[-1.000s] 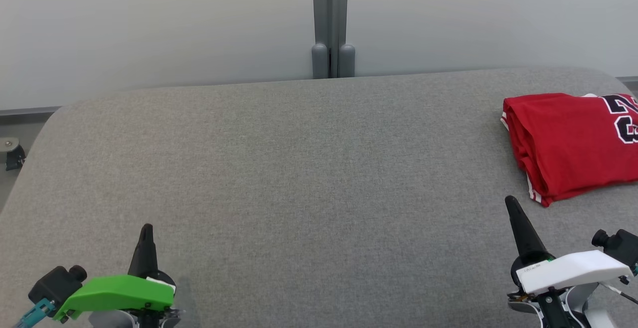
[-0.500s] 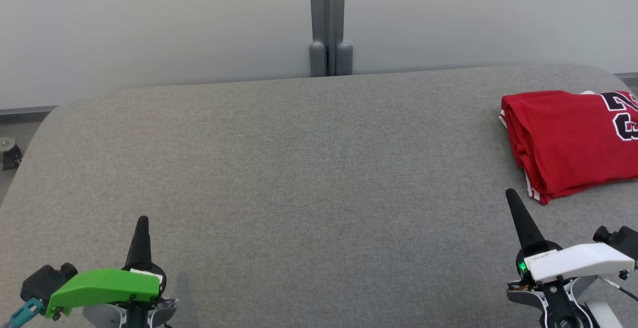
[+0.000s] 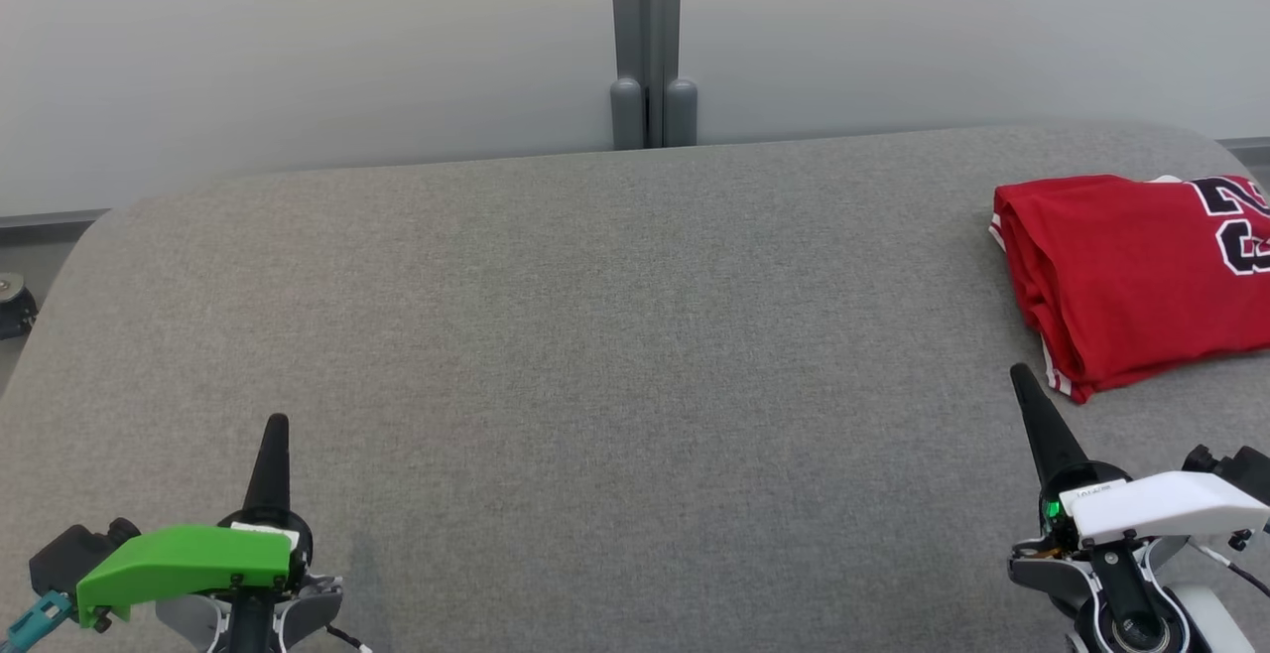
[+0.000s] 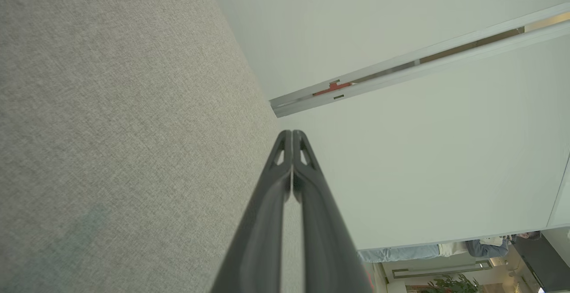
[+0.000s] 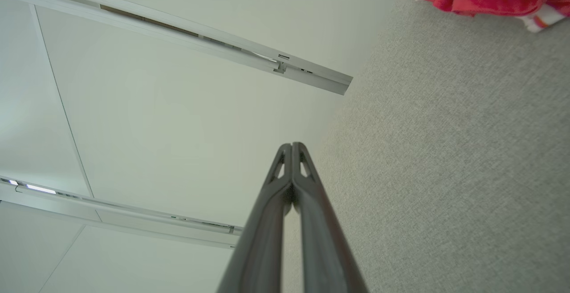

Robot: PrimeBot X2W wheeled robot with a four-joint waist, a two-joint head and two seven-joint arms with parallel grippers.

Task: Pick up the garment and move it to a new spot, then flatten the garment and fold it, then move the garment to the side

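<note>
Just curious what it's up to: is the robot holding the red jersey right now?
No, the folded red jersey lies on the grey table, apart from the shut left gripper and right gripper.

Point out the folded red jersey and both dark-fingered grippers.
folded red jersey (image 3: 1131, 276), head view, middle of top layer.
left gripper (image 3: 276, 422), head view, tip of shut fingers.
right gripper (image 3: 1018, 372), head view, tip of shut fingers.

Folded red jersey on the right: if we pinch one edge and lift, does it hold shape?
Probably not: the jersey is thin cloth in soft stacked layers, so the fold likely falls open and droops. Likely light. Pushed, it may bunch up rather than slide on the textured grey table.
</note>
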